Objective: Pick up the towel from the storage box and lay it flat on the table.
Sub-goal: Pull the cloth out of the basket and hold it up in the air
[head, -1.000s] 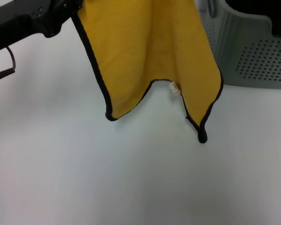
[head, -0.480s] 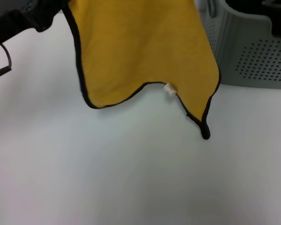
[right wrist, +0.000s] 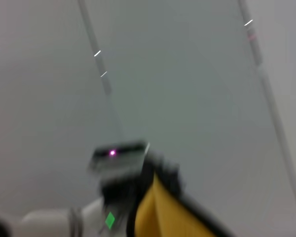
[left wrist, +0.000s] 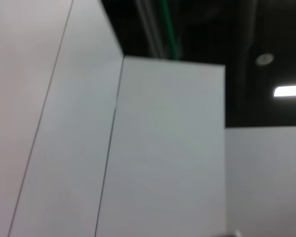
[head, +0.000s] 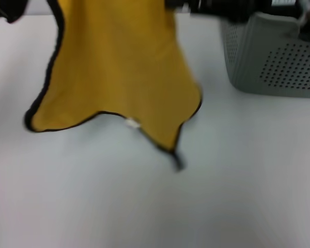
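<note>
The mustard-yellow towel (head: 113,72) with black edging hangs spread out in the air above the white table (head: 144,206). Its white label (head: 132,123) and black corner loop (head: 178,163) dangle at the lower edge, close over the tabletop. My left gripper (head: 10,8) shows only as a dark shape at the top left, beside the towel's upper edge. The right wrist view shows it (right wrist: 148,170) shut on a towel corner (right wrist: 163,215). My right gripper (head: 178,5) is opening at the towel's upper right edge, letting it go. The grey-green storage box (head: 279,62) stands at the back right.
The left wrist view shows only white wall panels (left wrist: 163,148) and a dark ceiling. White tabletop stretches in front of and below the hanging towel, left of the box.
Both grippers have carried the towel leftward, away from the storage box. The cloth has spread wider and its lower edge hangs lower. The right arm has come into the head view.
</note>
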You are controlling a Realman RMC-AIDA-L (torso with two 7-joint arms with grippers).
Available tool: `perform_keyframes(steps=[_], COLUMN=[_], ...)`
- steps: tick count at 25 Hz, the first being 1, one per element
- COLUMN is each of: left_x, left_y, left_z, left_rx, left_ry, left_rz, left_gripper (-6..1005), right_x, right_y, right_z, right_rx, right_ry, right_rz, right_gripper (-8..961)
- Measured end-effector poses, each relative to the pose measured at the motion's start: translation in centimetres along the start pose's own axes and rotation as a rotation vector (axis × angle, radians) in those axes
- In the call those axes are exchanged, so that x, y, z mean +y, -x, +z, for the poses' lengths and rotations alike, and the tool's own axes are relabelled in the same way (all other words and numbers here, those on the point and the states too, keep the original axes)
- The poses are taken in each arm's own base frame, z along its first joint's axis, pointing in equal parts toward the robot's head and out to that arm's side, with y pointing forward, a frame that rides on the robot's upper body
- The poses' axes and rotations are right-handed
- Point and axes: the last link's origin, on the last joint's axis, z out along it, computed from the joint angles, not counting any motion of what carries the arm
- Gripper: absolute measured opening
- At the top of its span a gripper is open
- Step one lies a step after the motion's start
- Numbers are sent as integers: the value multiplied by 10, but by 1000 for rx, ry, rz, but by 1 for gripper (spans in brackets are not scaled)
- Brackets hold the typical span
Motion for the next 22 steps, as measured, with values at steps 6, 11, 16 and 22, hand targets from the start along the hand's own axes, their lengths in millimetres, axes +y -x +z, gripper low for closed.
perform_keyframes(steps=[6, 11, 16, 22], left_x=[4, 12, 17, 18], left_y=[-27, -36, -44, -45], left_z=[-6, -8, -9, -3], left_rx=[-3, -36, -52, -9], left_ry=[42, 99, 124, 135], left_rz=[92, 164, 208, 221], left_gripper=[8, 5, 5, 5], right_x=[33, 52, 58, 59], right_y=[-46, -66, -73, -91], right_z=[8, -12, -30, -30], right_rx=[68, 17, 7, -13], right_ry=[138, 129, 80, 86], right_rz=[-11, -32, -67, -74], right_gripper=[362, 543, 684, 756])
